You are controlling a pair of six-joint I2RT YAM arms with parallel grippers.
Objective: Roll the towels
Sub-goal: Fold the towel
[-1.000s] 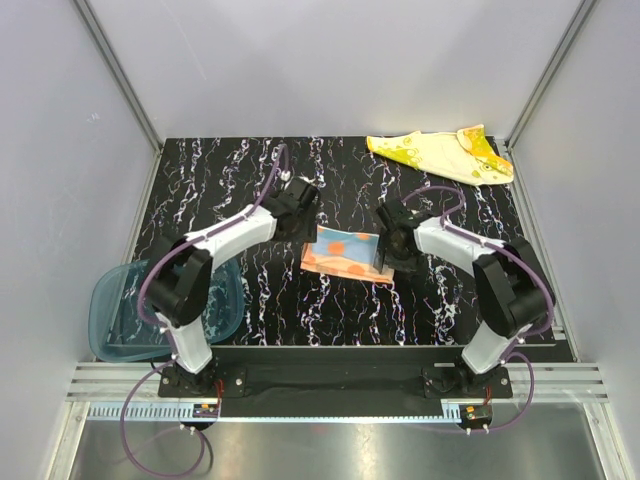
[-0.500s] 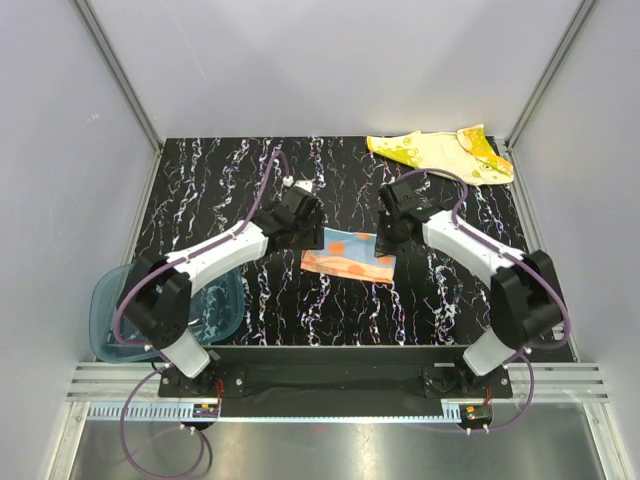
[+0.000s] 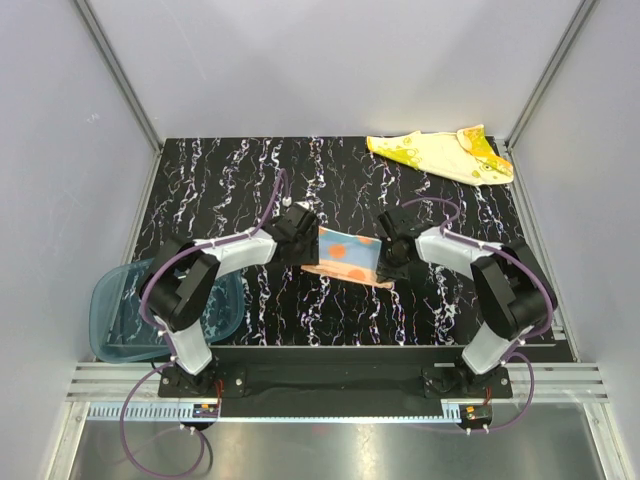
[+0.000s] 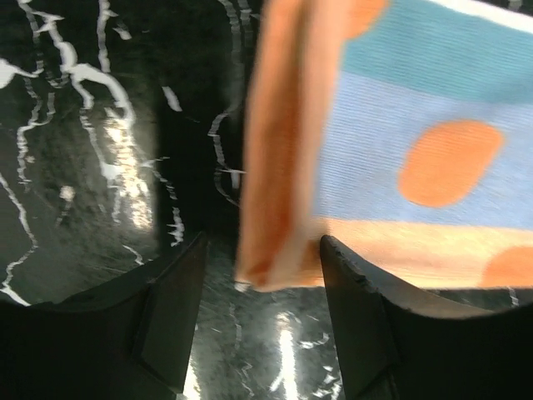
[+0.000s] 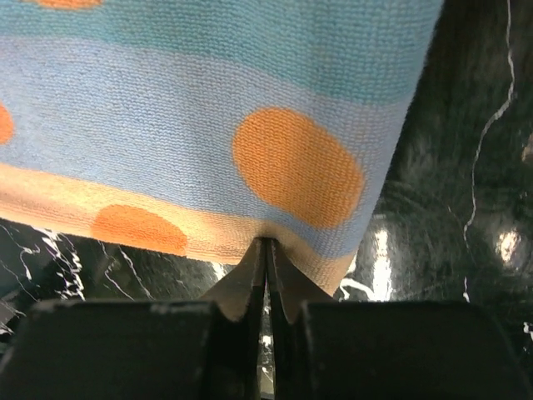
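The black marbled table [image 3: 220,190] is lying under both my arms, with grey walls closing it in on the left, right and far sides. A blue tray [image 3: 115,315] is sitting at the near left, overhanging the table's edge, and my left arm is crossing over its right part. The yellow towel [image 3: 440,155] is lying rumpled in the far right corner, well apart from my hands, its long axis running left to right with the right end a little nearer.

The orange-pink towel [image 3: 348,255] is sitting in the middle of the table between my two hands, which are covering its left and right ends from above. Its long axis is running left to right, the right end slanting slightly nearer, and the blue face with orange dots is pointing up. An orange band is showing along its left edge.

My left gripper [image 4: 262,250] is standing with its fingers spread, the towel's near left corner lying between them, ungripped. My right gripper [image 5: 266,258] is clenching the orange-pink towel, its fingertips pinched together on the near hem by the right corner.
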